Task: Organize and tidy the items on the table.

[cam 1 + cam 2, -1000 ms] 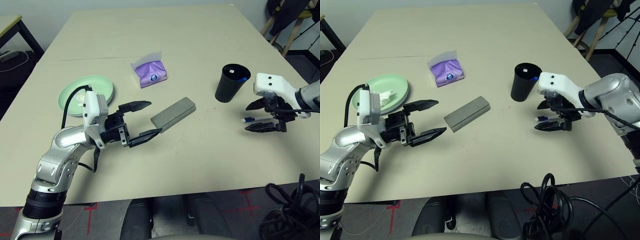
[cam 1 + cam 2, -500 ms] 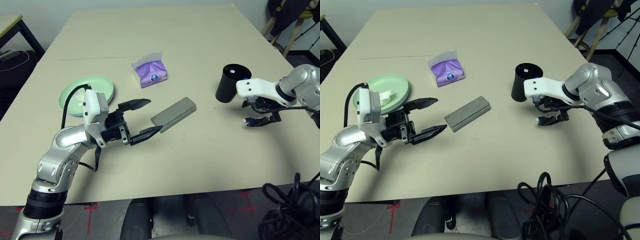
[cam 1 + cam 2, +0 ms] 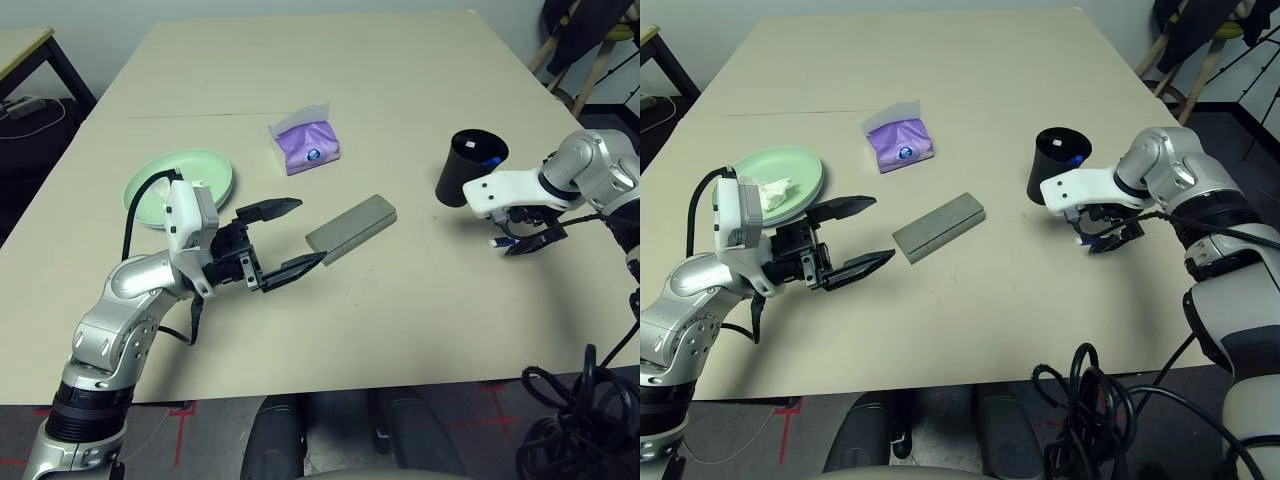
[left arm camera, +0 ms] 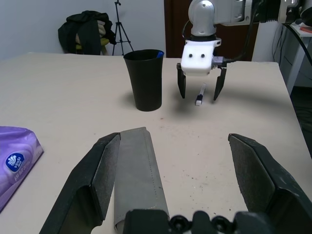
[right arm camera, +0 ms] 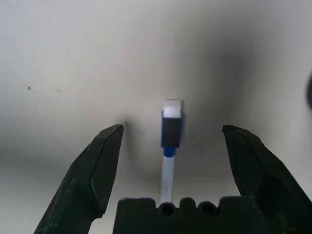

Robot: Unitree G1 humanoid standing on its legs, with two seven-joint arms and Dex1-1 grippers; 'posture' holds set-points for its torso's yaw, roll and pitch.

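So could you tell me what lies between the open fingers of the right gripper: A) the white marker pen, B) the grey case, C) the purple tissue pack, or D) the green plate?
A: the right gripper points down with the white marker pen lying on the table between its open fingers.

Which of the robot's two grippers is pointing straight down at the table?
The right gripper: it hangs open, fingers down, astride the white marker pen beside the black cup. The left gripper points level.

Bare table (image 3: pixel 420 300) lies open along the near edge; the black cup (image 3: pixel 466 167) stands just left of and beyond the marker pen (image 5: pixel 170 139), crowding that side.
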